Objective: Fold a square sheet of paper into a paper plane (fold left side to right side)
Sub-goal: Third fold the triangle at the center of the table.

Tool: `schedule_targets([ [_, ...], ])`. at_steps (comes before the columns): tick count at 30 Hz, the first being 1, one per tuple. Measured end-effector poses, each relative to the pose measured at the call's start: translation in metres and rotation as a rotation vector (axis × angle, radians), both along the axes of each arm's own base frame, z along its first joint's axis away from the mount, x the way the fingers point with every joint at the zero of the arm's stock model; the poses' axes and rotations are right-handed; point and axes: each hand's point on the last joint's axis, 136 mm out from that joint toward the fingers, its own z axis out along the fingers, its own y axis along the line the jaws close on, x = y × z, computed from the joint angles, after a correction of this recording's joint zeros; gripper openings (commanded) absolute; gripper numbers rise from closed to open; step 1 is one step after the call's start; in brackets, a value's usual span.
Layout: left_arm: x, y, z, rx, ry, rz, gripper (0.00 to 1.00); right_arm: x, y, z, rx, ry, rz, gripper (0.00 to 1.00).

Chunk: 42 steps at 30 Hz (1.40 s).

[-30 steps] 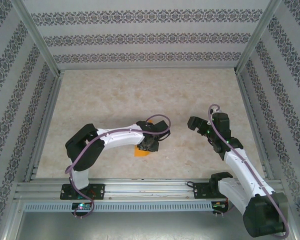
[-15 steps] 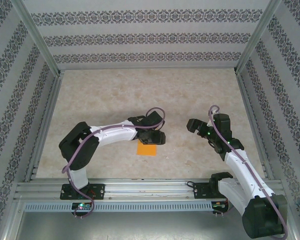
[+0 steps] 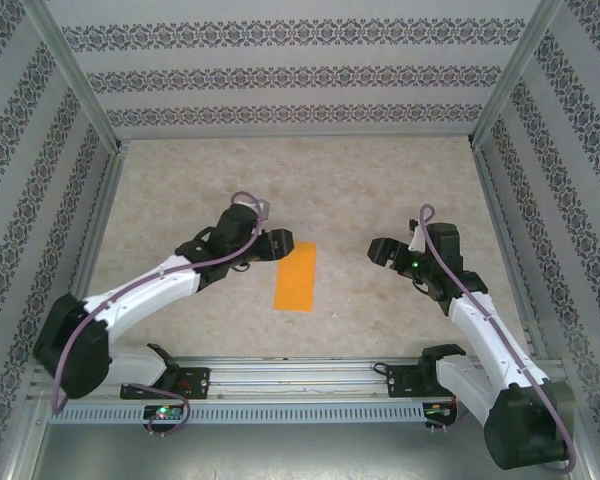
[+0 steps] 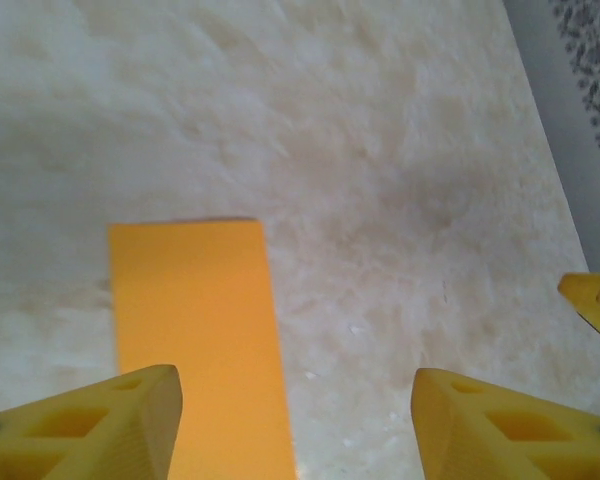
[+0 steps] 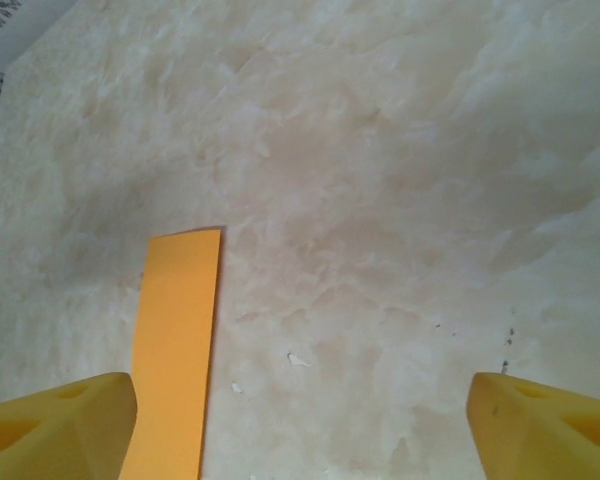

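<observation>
So the left hand [image 3: 276,244] is hanging over the marbled worktop [image 3: 380,180] with its yellow fingers [image 4: 100,425] spread wide. Nothing's pinched between them, so it's open and not holding anything.

The orange sheet of paper [image 3: 296,277] sits just to the right of that hand. It's flat on the worktop, folded into a long narrow strip. One short end is level with the hand and the rest runs back toward the arm bases. From the left wrist camera the strip passes under the finger on the left of that view, and I honestly can't tell if the finger touches it.

On the other side of the strip, the right hand [image 3: 378,252] points toward it but sits well apart, with the paper off to its left. Its fingers [image 5: 540,425] are spread wide too, with bare worktop between them, so that one's open as well.
</observation>
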Motion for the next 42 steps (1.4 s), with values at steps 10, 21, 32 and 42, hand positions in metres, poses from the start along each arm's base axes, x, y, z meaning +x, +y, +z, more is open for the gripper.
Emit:
schedule_targets([
  [10, -0.014, 0.060, 0.006, 0.021, -0.141, 0.135, 0.71, -0.011, 0.032, -0.016, 0.037, 0.092, 0.093, 0.76],
  [21, -0.019, 0.071, -0.008, 0.041, -0.131, 0.161, 0.72, -0.023, 0.087, -0.047, 0.011, 0.222, 0.243, 0.65],
  [32, -0.017, 0.068, -0.007, 0.016, -0.131, 0.166, 0.70, -0.018, 0.132, -0.063, 0.026, 0.278, 0.327, 0.43],
  [42, -0.015, 0.061, -0.018, 0.012, -0.093, 0.145, 0.70, -0.003, 0.164, -0.078, 0.033, 0.318, 0.365, 0.09],
])
